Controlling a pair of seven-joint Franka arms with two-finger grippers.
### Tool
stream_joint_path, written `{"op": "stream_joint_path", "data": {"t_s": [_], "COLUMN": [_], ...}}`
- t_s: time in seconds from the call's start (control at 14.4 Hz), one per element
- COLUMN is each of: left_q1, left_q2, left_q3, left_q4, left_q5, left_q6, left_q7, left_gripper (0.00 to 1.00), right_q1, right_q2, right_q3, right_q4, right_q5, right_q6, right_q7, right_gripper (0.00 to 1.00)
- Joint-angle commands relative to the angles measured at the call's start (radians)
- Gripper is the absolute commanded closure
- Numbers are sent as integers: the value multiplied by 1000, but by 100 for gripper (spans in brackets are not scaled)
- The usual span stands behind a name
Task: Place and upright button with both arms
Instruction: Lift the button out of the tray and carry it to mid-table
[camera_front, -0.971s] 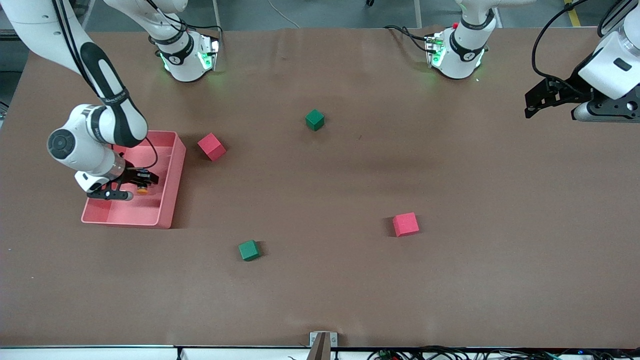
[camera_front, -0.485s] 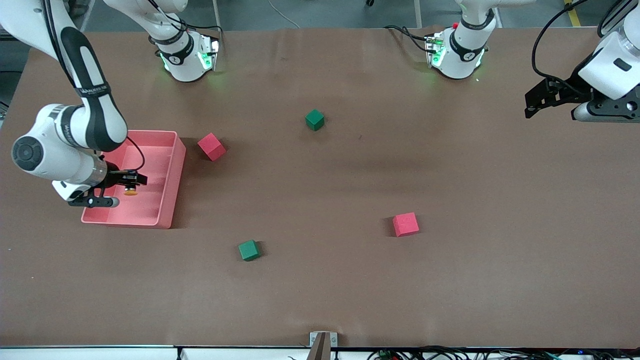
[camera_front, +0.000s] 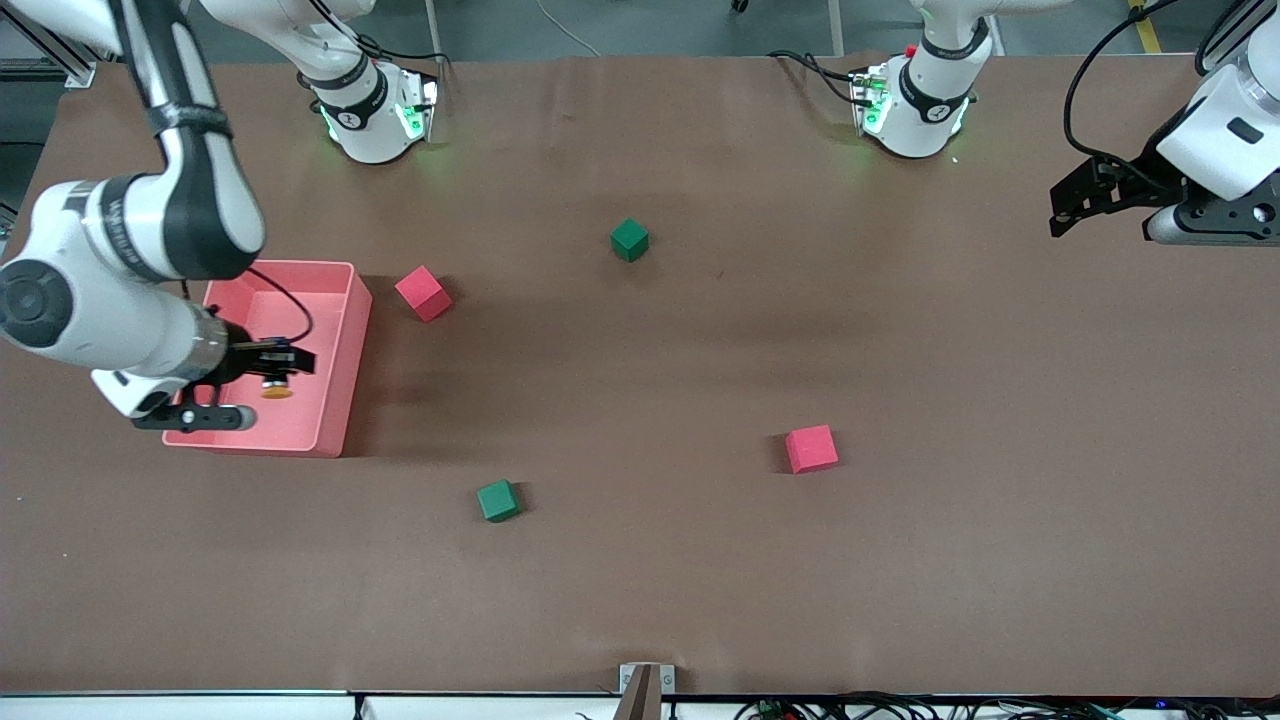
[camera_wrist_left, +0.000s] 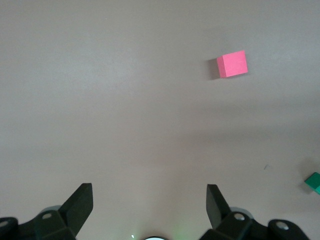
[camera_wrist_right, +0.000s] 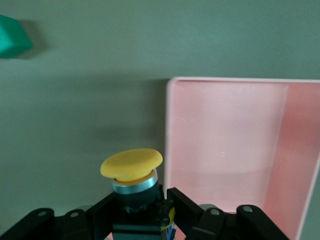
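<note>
orange-capped button: small push-button with black boxy body (camera_front: 273, 386) (camera_wrist_right: 132, 176), hanging over the pink plastic tray (camera_front: 340, 400) at frame left
right gripper (camera_front: 281, 361): jaws clamping the button body
left gripper (camera_front: 1068, 205) (camera_wrist_left: 148, 206): idling upper right, jaws gaping wide, holding nothing
risk: narrow pinch, so the button is probably twisting or slipping out mid-carry

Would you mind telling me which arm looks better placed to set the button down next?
Probably the right. The right gripper is shut on the button above the pink tray. The left gripper is open, holds nothing and waits at the left arm's end of the table.
</note>
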Motion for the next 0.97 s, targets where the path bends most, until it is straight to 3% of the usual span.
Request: {"op": "stream_joint_path", "data": {"t_s": [0.0,0.35,0.76,0.9], "left_q1": [4,4,3,1], "left_q2": [3,3,3,3], "left_q3": [-4,-4,-6,-6], "left_q4": [9,9,9,9], "left_q5": [3,3,3,3], "left_q6": [-4,-4,-4,-4], "left_q7": [1,1,1,1], "left_gripper": [0,0,0,0], "right_q1": [164,375,551,591], "right_q2": [44,213,350,396], "right_q3": [-9,-10,-10,-10], "right_q4": [76,231,250,258], "right_q5": [23,105,117,109], "right_q6": [-9,40,261,310], "right_q7": [188,374,623,616], "right_gripper": [100,98,98,98]}}
